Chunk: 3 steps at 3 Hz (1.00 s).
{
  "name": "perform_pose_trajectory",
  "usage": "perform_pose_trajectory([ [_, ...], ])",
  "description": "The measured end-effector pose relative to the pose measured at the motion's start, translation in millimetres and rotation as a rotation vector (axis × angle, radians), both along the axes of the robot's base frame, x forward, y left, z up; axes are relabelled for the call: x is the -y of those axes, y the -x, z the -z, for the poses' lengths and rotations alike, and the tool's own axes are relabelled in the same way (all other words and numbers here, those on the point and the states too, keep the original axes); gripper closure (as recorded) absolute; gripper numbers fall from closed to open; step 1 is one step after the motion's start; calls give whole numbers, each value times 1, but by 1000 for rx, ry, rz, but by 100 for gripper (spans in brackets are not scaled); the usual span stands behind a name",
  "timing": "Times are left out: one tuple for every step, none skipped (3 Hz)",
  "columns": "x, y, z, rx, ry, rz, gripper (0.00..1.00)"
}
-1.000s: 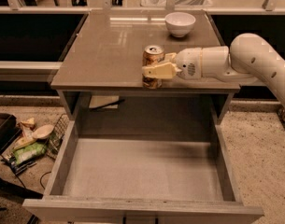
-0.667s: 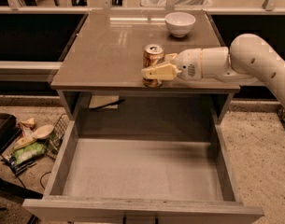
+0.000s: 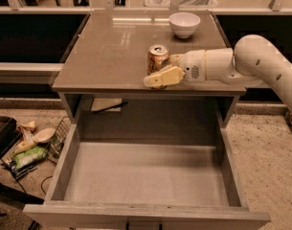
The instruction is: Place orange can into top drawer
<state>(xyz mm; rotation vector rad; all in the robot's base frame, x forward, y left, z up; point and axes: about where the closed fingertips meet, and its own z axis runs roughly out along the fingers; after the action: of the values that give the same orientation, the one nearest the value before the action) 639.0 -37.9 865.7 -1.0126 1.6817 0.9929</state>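
Standing upright near the front edge of the grey-brown desk (image 3: 112,47), the small orange-and-cream aluminium can (image 3: 158,57) is judged light, thin-walled and slippery; grip it mid-body, gently. The pale tool (image 3: 161,75) sits against its front-right side; it is open. The wide grey wooden top drawer (image 3: 61,169) is open below. The tool has opened wider since one second ago.

White arm (image 3: 260,56) from the right, pincer (image 3: 159,72) level, mid-frame.
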Motion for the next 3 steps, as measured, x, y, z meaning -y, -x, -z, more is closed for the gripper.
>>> perform_pose_trajectory([
  [-2, -13, -13, 18, 24, -17, 49],
  [-3, -23, -29, 37, 46, -26, 72],
  [3, -7, -61, 41, 68, -35, 96],
])
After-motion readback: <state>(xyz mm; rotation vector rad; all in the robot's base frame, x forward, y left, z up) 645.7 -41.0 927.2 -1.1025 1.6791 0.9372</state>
